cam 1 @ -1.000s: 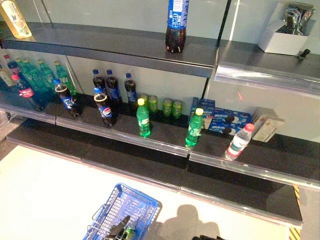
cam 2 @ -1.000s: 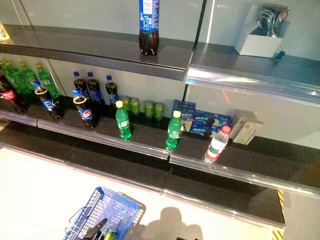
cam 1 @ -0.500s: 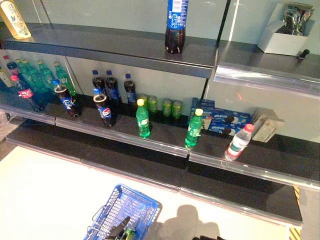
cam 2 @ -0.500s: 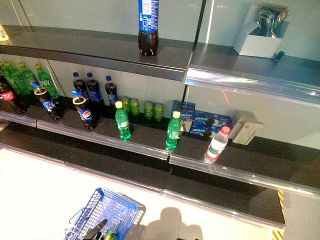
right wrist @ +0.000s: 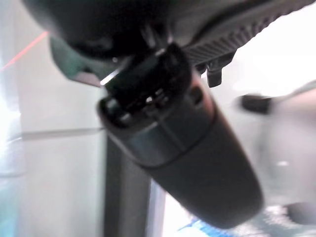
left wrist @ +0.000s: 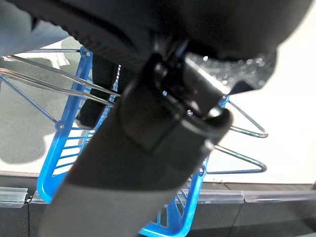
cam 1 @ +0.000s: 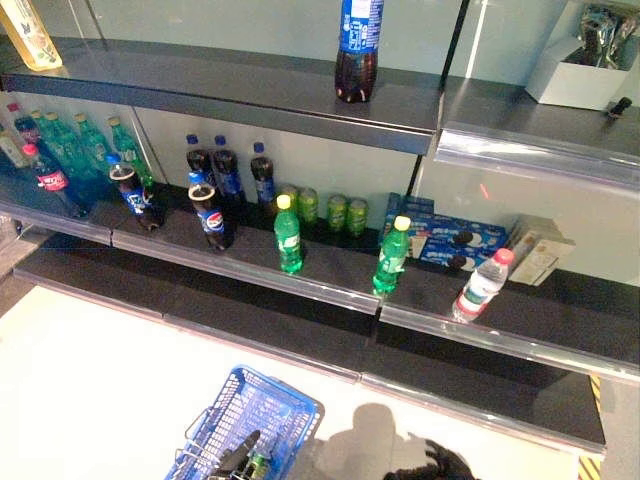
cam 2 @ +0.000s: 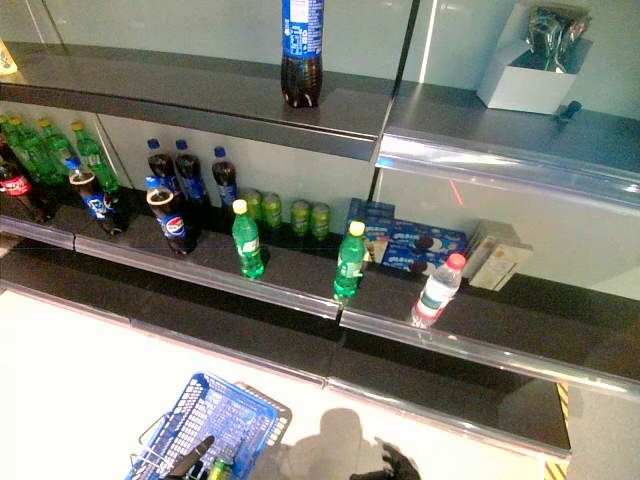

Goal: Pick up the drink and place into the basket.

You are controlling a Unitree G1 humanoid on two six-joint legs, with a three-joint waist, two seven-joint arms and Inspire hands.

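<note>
The blue basket (cam 1: 250, 420) hangs low at the left, off the floor. My left hand (cam 1: 238, 456) is shut on its thin wire handles (left wrist: 49, 81); the left wrist view shows the hand (left wrist: 163, 113) above the basket's rim (left wrist: 64, 143). A small green drink (cam 1: 260, 464) lies inside the basket. My right hand (cam 1: 432, 464) is low by the floor, right of the basket, open and empty; its thumb (right wrist: 177, 143) shows in the right wrist view. Two green bottles (cam 1: 288, 235) (cam 1: 391, 257) and a water bottle (cam 1: 480, 285) stand at the middle shelf's front.
Cola bottles (cam 1: 210, 215) and more green bottles (cam 1: 75, 150) stand on the shelf's left part. Green cans (cam 1: 330, 210) and blue biscuit boxes (cam 1: 450, 240) sit at its back. A tall cola bottle (cam 1: 357, 50) and a white box (cam 1: 575, 75) are on the top shelf.
My right hand has risen into view at the bottom, right of the basket. The whole picture has shifted slightly. The basket and shelf items are unchanged.
</note>
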